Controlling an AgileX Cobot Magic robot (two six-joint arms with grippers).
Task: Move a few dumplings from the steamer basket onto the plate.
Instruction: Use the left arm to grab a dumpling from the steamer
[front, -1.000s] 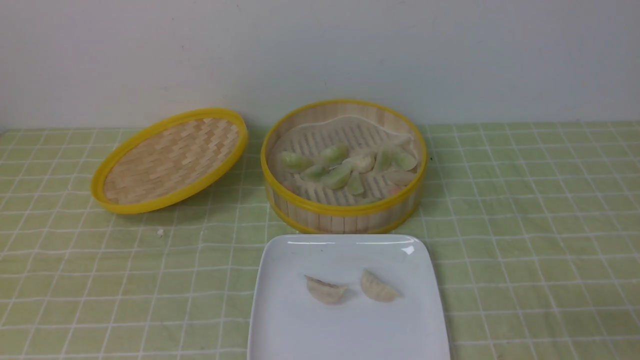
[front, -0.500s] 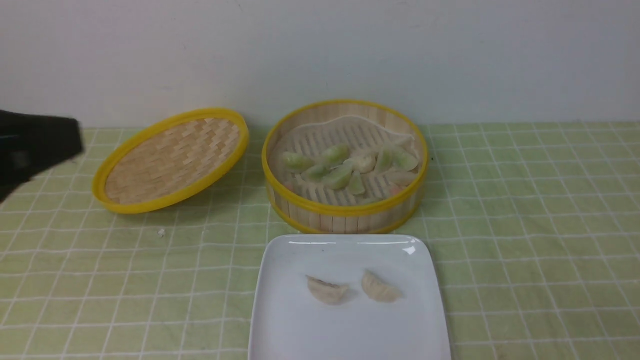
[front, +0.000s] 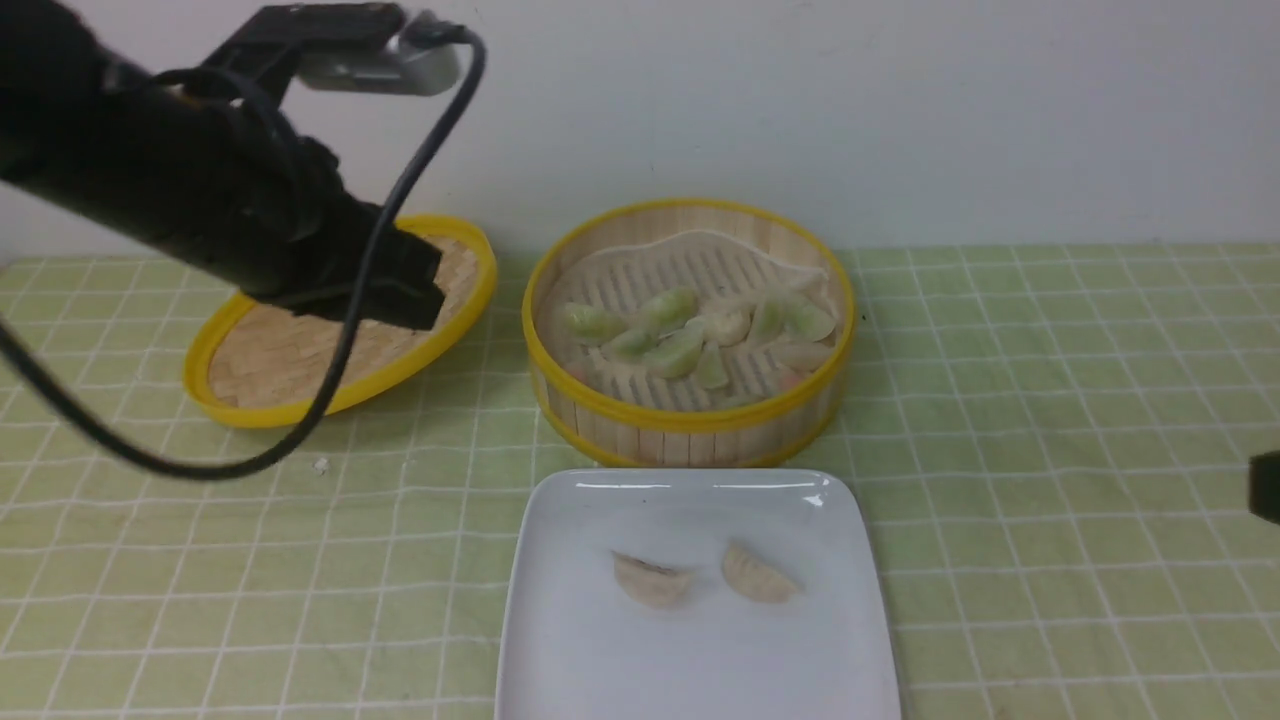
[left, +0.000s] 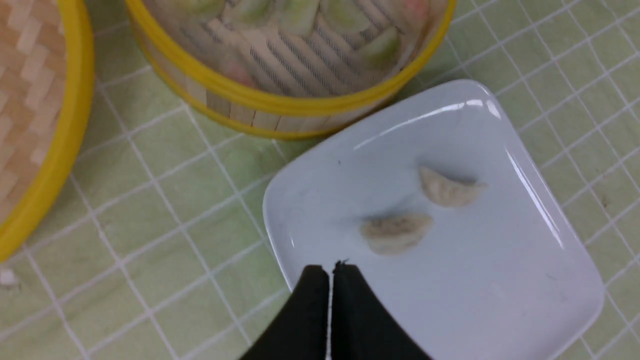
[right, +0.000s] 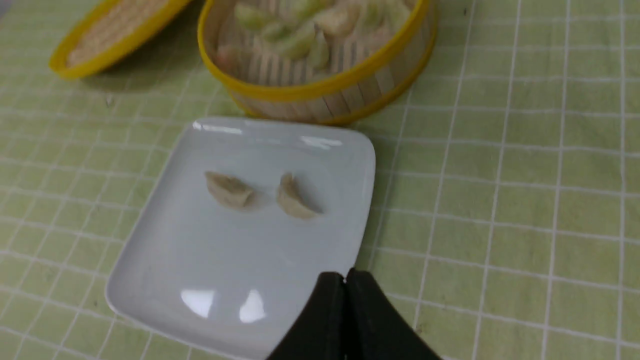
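Left gripper is now swung in above the lid, jaws pressed together, nothing held. Right gripper is closed up empty too. The dumplings are left unmoved in the steamer basket, right behind the plate at the tablecloth's near edge.

front: forward, facing wall | wrists: downward, close | shared: plate

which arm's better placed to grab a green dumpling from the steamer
Left, likely: the left gripper hangs high near the lid and steamer basket; the right gripper is out to the right, farther off. Both are shut.
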